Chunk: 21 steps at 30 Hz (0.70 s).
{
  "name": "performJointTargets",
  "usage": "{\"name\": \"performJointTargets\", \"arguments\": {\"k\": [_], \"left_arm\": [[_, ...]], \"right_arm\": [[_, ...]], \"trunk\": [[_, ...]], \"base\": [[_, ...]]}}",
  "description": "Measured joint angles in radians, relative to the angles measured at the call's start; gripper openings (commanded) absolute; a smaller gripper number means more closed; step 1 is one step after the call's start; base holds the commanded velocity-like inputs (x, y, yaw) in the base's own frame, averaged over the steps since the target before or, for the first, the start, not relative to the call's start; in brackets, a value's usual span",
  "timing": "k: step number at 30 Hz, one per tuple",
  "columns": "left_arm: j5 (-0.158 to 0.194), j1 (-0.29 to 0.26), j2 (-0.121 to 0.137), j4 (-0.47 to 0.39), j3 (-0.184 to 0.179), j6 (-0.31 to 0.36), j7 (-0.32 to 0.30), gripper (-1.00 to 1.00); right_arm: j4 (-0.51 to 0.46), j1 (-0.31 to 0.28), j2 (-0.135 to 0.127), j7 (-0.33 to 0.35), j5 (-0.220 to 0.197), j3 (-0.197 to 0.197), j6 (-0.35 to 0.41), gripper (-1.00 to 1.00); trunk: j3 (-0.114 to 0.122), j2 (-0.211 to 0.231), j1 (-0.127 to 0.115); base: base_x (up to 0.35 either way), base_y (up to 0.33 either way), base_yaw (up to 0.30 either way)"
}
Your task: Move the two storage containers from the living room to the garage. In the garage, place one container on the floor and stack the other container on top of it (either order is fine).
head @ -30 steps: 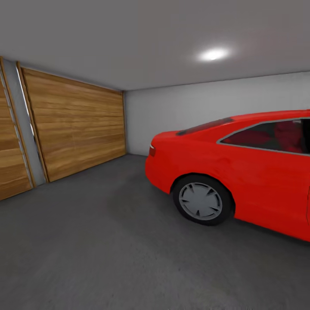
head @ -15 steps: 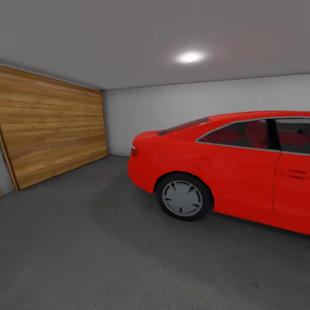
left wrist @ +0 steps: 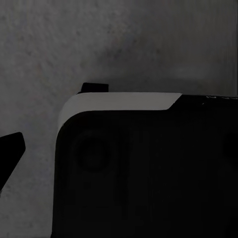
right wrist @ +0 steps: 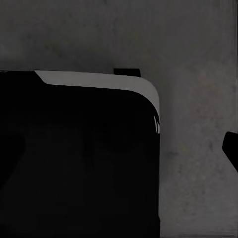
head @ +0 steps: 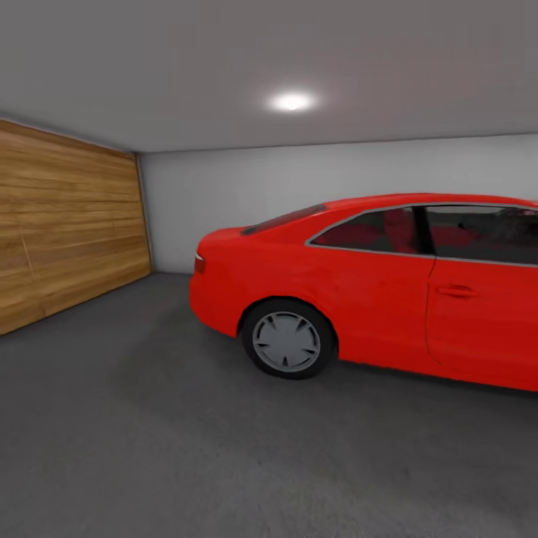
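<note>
I am in the garage, with its dark grey concrete floor (head: 149,448) spreading out ahead. The two storage containers and the living room are out of view. In the left wrist view, one dark fingertip (left wrist: 10,151) of my left gripper sits at the picture's edge over the floor (left wrist: 74,44), far from the centre, with nothing held. The right wrist view has a matching dark fingertip (right wrist: 231,151) of my right gripper at the opposite edge over the floor (right wrist: 198,49). Both grippers hang beside my own black body (left wrist: 139,173).
A red car (head: 373,299) stands on the right half of the garage, its rear wheel (head: 287,341) nearest me. A wood-plank door (head: 60,224) covers the left wall, and a pale grey wall (head: 224,194) closes the back. Open floor lies between me and the car.
The head view has swung to the right: the plank door and car have slid left in the picture and more of the car's side door shows. Nothing in the room has moved.
</note>
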Motion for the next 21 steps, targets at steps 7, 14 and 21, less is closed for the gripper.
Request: {"name": "performJointTargets", "arguments": {"k": [7, 14, 21], "left_arm": [[0.002, 0.0, 0.0, -0.001, 0.0, 0.0, 0.001, 1.0], [0.002, 0.0, 0.0, -0.001, 0.0, 0.0, 0.001, 1.0], [0.002, 0.0, 0.0, -0.001, 0.0, 0.0, 0.001, 1.0]], "right_arm": [[0.0, 0.0, 0.0, 0.0, -0.001, -0.001, 0.0, 1.0], [0.0, 0.0, 0.0, 0.0, -0.001, -0.001, 0.0, 1.0], [0.0, 0.0, 0.0, 0.0, -0.002, -0.001, 0.0, 1.0]], "trunk": [[0.0, 0.0, 0.0], [0.0, 0.0, 0.0], [0.0, 0.0, 0.0]], "base": [[0.0, 0.0, -0.287], [0.0, 0.0, -0.287], [0.0, 0.0, -0.287]]}}
